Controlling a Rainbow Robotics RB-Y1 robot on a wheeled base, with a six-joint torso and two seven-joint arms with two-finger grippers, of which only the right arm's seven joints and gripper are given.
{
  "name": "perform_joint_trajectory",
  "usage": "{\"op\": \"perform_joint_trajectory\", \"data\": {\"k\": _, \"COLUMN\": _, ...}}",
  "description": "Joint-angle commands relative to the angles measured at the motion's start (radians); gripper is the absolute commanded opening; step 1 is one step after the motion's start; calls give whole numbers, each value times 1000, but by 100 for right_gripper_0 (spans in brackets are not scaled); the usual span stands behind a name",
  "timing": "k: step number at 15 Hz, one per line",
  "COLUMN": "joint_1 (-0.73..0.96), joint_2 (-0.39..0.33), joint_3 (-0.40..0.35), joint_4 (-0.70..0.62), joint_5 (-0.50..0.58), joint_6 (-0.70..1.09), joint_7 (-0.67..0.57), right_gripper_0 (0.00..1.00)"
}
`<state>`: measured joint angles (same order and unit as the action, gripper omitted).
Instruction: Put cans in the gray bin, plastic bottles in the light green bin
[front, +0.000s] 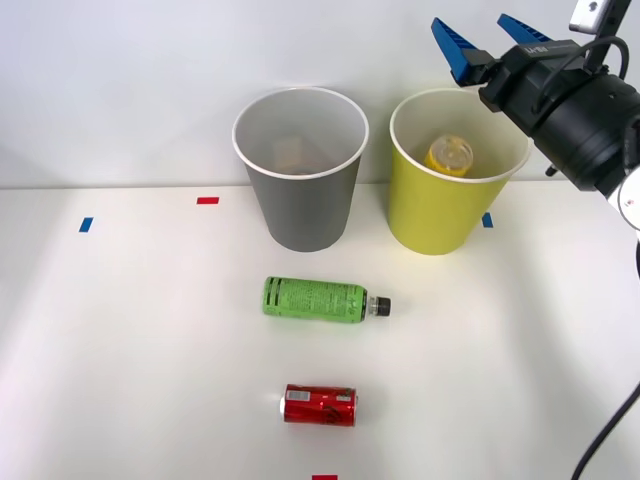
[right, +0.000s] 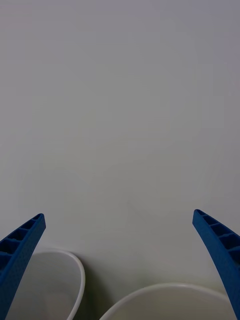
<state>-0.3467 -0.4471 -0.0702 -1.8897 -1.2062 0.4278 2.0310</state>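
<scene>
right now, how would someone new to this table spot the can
Start at the gray bin at the table's far side. Toward the robot lies a green-labelled bottle, then the can. It is red, silver-ended, shorter, with no black cap.

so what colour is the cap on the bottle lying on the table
Black, on the green-labelled bottle; the front view shows it best.

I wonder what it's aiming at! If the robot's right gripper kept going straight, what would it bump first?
Probably the plain white wall. The right gripper, jaws open, points over the rims of the gray and yellow-green cup-shaped bins, though depth is unclear.
</scene>
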Motion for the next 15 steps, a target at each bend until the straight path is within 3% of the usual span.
{"op": "perform_joint_trajectory", "data": {"k": 1, "joint_1": 184, "joint_2": -39, "joint_3": 0, "joint_4": -163, "joint_5": -55, "joint_6": -47, "joint_7": 0, "right_gripper_0": 100}}
{"op": "perform_joint_trajectory", "data": {"k": 7, "joint_1": 569, "joint_2": -105, "joint_3": 0, "joint_4": -440, "joint_5": -67, "joint_6": -221, "joint_7": 5, "right_gripper_0": 100}}
{"op": "perform_joint_trajectory", "data": {"k": 10, "joint_1": 775, "joint_2": -90, "joint_3": 9, "joint_4": -531, "joint_5": -62, "joint_6": -307, "joint_7": 24, "right_gripper_0": 100}}
{"op": "perform_joint_trajectory", "data": {"k": 15, "joint_1": 962, "joint_2": -73, "joint_3": 158, "joint_4": -532, "joint_5": -26, "joint_6": -587, "joint_7": 75, "right_gripper_0": 100}}
